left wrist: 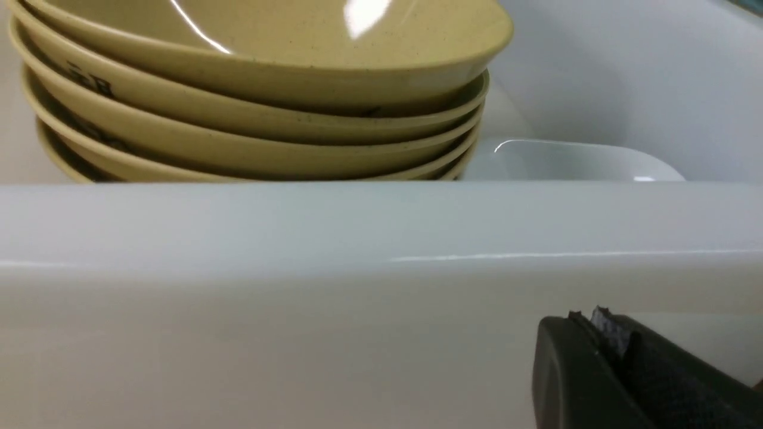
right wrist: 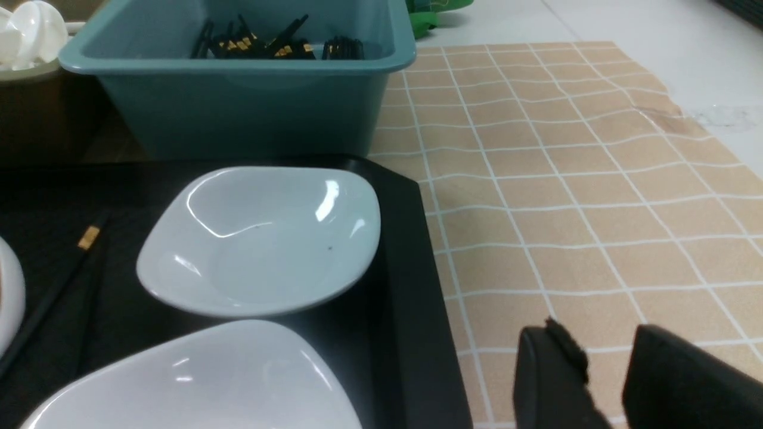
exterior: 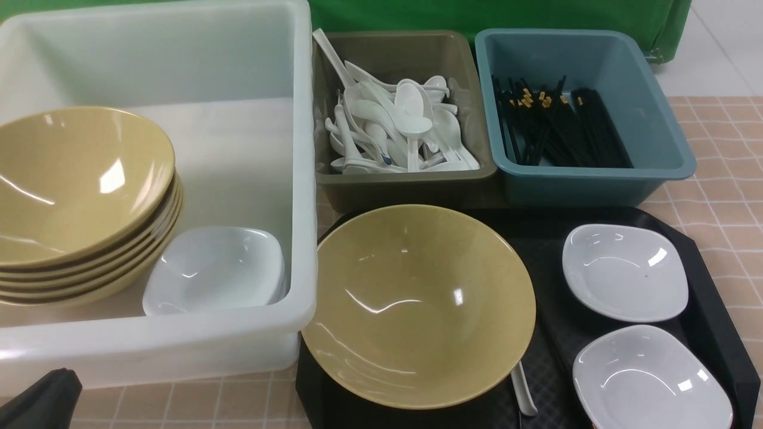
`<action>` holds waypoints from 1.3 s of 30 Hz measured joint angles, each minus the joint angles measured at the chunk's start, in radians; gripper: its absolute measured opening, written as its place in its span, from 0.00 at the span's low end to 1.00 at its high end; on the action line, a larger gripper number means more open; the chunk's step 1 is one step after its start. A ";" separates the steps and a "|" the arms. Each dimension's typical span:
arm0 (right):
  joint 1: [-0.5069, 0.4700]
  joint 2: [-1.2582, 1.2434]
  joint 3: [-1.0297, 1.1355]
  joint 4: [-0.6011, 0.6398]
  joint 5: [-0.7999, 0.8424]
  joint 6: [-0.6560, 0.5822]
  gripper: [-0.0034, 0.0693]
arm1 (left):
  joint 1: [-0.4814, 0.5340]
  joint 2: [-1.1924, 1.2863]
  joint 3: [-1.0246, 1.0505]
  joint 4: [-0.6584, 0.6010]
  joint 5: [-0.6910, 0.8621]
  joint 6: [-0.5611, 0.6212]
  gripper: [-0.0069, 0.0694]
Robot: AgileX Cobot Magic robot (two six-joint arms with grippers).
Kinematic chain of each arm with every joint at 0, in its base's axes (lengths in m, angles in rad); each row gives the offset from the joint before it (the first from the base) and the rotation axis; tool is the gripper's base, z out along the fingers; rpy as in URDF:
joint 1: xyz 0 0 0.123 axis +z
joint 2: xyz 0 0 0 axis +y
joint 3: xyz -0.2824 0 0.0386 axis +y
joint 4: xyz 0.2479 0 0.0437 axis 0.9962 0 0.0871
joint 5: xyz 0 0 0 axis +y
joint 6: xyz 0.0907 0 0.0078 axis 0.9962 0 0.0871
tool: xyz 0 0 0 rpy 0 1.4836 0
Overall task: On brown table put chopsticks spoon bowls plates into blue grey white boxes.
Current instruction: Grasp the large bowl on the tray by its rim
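On the black tray (exterior: pixel 709 298) sit a tan bowl (exterior: pixel 417 298) and two white plates (exterior: pixel 623 271) (exterior: pixel 650 378). A spoon (exterior: pixel 523 393) pokes out from under that bowl. A chopstick (right wrist: pixel 59 280) lies on the tray. The white box (exterior: pixel 301 179) holds several stacked bowls (exterior: pixel 77 179) and a plate (exterior: pixel 214 268). Spoons (exterior: pixel 393 125) fill the olive-grey box (exterior: pixel 405 185). Chopsticks (exterior: pixel 554 125) lie in the blue box (exterior: pixel 596 179). My left gripper (left wrist: pixel 589 316) is shut and empty, just outside the white box's near wall (left wrist: pixel 357 298). My right gripper (right wrist: pixel 599 333) hangs open over the brown table (right wrist: pixel 566 179), beside the tray's edge.
A green cloth (exterior: pixel 477 15) hangs behind the boxes. Pale floor (exterior: pixel 727 47) shows past the table's far right corner. The tiled table covering is wrinkled near its far edge (right wrist: pixel 661 113).
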 joint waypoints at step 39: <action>0.008 0.359 -0.543 0.000 0.152 0.050 0.10 | -0.068 0.634 -0.737 -0.020 -0.141 -0.142 0.09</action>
